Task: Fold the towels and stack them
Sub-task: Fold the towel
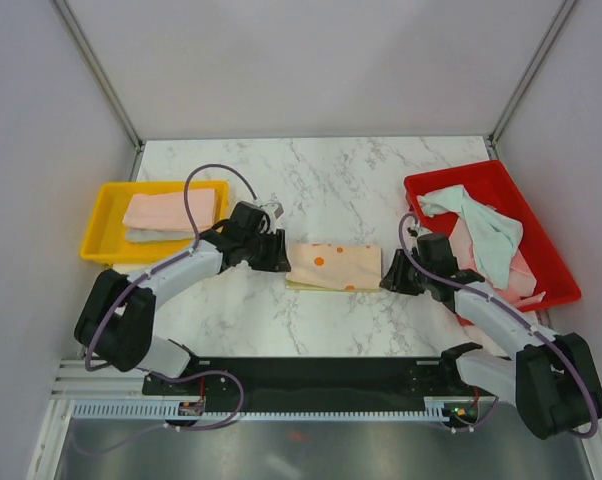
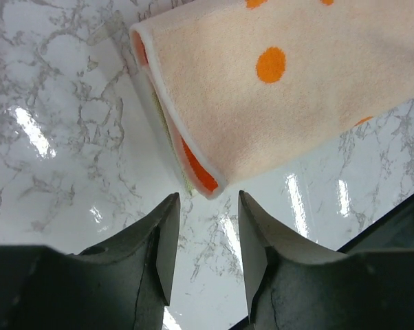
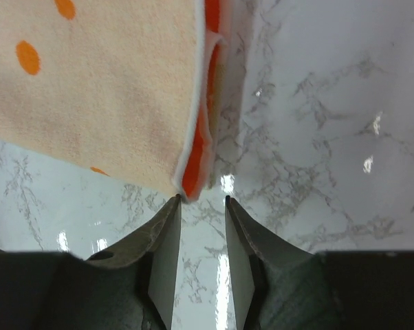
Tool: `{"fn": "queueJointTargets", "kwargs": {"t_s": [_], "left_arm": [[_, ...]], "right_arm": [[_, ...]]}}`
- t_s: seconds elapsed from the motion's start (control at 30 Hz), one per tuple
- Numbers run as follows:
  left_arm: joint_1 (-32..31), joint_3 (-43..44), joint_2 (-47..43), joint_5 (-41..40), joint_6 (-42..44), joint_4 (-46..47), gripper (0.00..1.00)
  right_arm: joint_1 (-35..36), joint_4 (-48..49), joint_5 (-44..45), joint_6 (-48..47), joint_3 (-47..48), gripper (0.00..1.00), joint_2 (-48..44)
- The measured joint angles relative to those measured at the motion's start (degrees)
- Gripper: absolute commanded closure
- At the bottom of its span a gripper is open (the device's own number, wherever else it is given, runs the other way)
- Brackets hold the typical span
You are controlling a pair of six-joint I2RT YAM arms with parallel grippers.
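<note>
Left tool [image 2: 207,206] and right tool [image 3: 202,206] both stand with their jaws apart and nothing between them, one at either end of the folded orange-dotted towel [image 1: 333,266]. That towel lies at the centre of the table [image 1: 361,170]. The left tool is at its 9 o'clock end and the right tool at its 3 o'clock end.

A yellow tray [image 1: 96,225] at 9 o'clock holds a folded pink towel [image 1: 166,210] on top of a paler one. A red tray [image 1: 501,175] at 3 o'clock holds a mint green towel [image 1: 486,235] heaped loosely over pink ones.

The fold looks done, so carrying this towel to the stack seems the next step.

The main risk is at the corners. In both wrist views a towel corner sits just beyond the fingertips, and in the right wrist view it is almost touching one. A sideways or forward drift could catch it and drag the layers askew.

The ends also gape, showing the orange underside. A pinch that takes only the top layer would let the rest fall open on the lift.

A grip at one end alone could let the far end sag and unroll over the tray.
</note>
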Motion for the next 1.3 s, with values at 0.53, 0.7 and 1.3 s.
{"fn": "queueJointTargets", "kwargs": {"t_s": [0.53,0.7,1.3], "left_arm": [[-1.4,0.5,1.6,6.8,-10.2,6.9,0.55],[-1.4,-2.9,7.8,6.2,-12.2,6.6,0.55],[1.0,6.6,4.5,-1.8,-12.7,-3.7,0.39]], "right_arm": [[0.9,-1.4,-3.7,4.4,10.7,0.61,6.3],[0.9,2.6,-3.7,3.8,5.8,0.64,12.8],[0.9,3.1,-8.0,3.1,6.2,0.64,7.5]]}}
